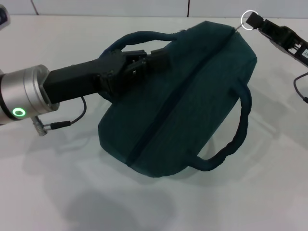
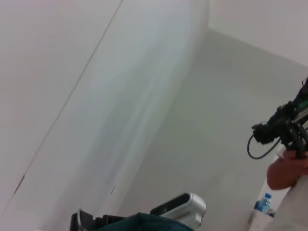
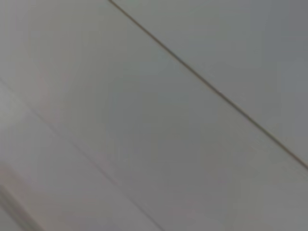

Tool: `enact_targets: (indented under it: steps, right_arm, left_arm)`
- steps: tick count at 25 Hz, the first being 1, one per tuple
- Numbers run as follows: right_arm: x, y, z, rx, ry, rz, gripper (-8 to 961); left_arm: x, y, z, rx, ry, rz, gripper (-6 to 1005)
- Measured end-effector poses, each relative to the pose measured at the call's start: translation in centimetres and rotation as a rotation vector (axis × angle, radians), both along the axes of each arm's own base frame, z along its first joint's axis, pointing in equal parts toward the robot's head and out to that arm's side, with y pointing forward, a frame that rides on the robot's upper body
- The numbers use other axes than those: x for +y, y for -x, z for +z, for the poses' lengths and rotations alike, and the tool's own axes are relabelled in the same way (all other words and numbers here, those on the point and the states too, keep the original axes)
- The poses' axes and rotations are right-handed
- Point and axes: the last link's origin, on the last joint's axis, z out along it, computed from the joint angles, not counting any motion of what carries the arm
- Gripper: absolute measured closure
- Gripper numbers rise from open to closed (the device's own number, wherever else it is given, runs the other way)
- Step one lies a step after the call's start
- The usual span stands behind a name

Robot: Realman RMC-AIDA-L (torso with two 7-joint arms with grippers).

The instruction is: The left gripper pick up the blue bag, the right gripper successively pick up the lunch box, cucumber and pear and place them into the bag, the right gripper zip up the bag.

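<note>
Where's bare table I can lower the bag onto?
Bare table runs along the near edge below the blue bag, widest under the left pincer, plus the near right corner. Crowded far right: the right pincer pinches the zip ring.

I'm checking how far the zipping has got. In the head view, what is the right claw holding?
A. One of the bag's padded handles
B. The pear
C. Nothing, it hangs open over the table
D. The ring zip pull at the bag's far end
D: the right claw pinches the ring zip pull at the far end of the blue bag, whose zip line looks closed.
</note>
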Motion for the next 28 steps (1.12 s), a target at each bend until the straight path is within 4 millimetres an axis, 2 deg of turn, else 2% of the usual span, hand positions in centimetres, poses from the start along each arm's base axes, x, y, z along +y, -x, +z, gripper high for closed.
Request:
enact_targets:
  steps: [5, 11, 14, 19, 28]
  right_arm:
    - [-0.4, 0.4, 0.1, 0.009, 0.003, 0.038, 845]
    - [-0.8, -0.3, 0.3, 0.009, 0.003, 0.029, 843]
    - [-1.0, -0.5, 0.5, 0.011, 0.000, 0.030, 623]
    - [-1.4, -1.4, 1.4, 0.000, -0.012, 0.026, 377]
    - [-3.0, -4.5, 4.2, 0.025, -0.090, -0.031, 290]
  left_arm:
    - [0.3, 0.0, -0.2, -0.003, -0.006, 0.019, 944]
    - [1.4, -0.3, -1.1, 0.009, -0.004, 0.060, 944]
    - [1.9, -0.6, -1.5, 0.018, -0.009, 0.067, 944]
    - [3.0, -0.7, -2.5, 0.076, -0.027, 0.101, 944]
    - [5.2, -1.6, -4.7, 0.181, -0.023, 0.155, 944]
